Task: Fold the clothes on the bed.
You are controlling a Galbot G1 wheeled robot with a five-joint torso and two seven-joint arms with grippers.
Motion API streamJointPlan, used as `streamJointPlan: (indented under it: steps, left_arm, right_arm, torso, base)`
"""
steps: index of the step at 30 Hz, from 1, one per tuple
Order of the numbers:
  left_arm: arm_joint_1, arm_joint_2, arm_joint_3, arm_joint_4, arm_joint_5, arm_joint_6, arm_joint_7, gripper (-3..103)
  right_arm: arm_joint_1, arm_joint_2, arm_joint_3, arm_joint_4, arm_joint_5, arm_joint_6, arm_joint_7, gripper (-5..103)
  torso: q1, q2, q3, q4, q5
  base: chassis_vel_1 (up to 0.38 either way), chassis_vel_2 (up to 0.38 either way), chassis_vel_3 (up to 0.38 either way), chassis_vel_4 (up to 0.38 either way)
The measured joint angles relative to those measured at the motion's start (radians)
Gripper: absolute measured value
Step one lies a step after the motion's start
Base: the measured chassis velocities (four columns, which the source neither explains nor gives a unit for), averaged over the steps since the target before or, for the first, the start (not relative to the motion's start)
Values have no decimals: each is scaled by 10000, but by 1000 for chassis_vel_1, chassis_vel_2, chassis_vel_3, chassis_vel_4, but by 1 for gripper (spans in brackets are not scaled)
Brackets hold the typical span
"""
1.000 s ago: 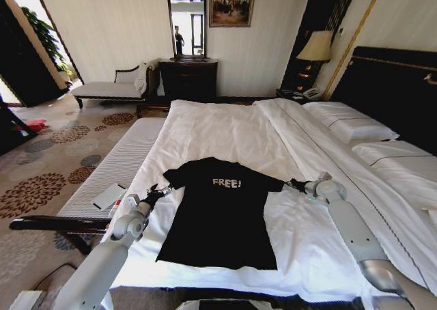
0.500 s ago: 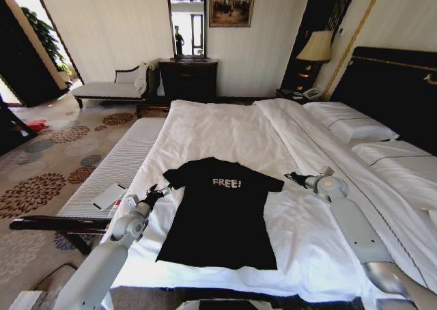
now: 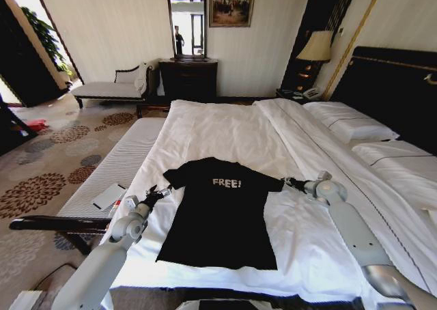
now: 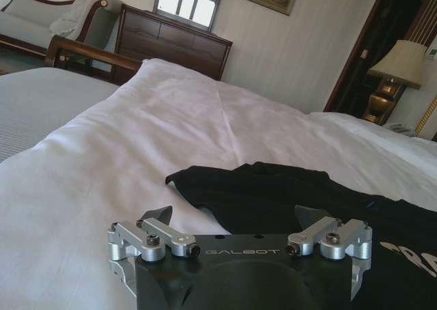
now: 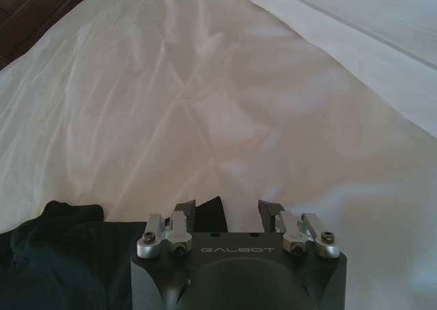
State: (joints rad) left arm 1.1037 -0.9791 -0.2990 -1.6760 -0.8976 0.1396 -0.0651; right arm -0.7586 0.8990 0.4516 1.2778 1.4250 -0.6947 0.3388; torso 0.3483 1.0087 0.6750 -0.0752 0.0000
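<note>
The black T-shirt (image 3: 220,211) is lying flat on the bed (image 3: 225,129). Both grippers are hanging open and empty — left gripper (image 3: 159,192) and right gripper (image 3: 285,183) beside its sleeves. Gripping the sleeves is probably coming next.

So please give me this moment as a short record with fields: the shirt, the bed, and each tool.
shirt: black T-shirt with white "FREE!" lettering, lying flat and unfolded
surface: bed with white duvet
left tool: open, beside the shirt's left sleeve, low over the duvet
right tool: open, at the tip of the right sleeve
fold progress: none visible yet
</note>
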Motion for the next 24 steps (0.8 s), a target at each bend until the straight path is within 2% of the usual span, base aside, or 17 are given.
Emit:
streamJointPlan:
  steps: [3,8,10,13,16,17,20,22,24]
  left_arm:
    - [-7,-10,10,6,0,0,1,100]
    - [-12,8,28,40,20,0,14,100]
    - [-11,14,20,47,19,0,17,100]
    - [0,37,-11,79,17,-1,26,100]
    - [3,39,-30,95,14,-5,35,100]
    - [3,39,-34,99,13,-5,37,100]
    - [-9,24,-43,115,10,-10,42,100]
    - [-10,15,-45,117,8,-12,42,100]
    - [-10,-4,-46,119,6,-17,42,100]
  right_arm:
    - [-14,19,-8,42,8,-26,21,58]
    - [-43,122,-167,299,67,-188,191,85]
    - [-52,127,-212,323,62,-202,204,85]
    - [-106,167,-344,444,35,-244,286,99]
    - [-211,228,-383,535,-2,-248,326,102]
    - [-234,247,-386,548,-13,-248,337,102]
    - [-268,307,-390,533,-111,-227,372,88]
    - [-269,307,-390,525,-118,-217,372,88]
    - [-273,289,-382,517,-136,-154,348,77]
  torso:
    - [0,0,0,-1,0]
    - [0,0,0,1,-1]
    - [0,0,0,1,-1]
    - [0,0,0,1,-1]
    - [0,0,0,1,1]
    - [0,0,0,1,1]
    - [0,0,0,-1,0]
    - [0,0,0,-1,0]
    - [1,0,1,0,1]
  base:
    - [0,0,0,0]
    - [0,0,0,0]
    - [0,0,0,0]
    - [0,0,0,0]
    - [0,0,0,0]
    - [0,0,0,0]
    - [0,0,0,0]
    - [0,0,0,0]
    - [0,0,0,0]
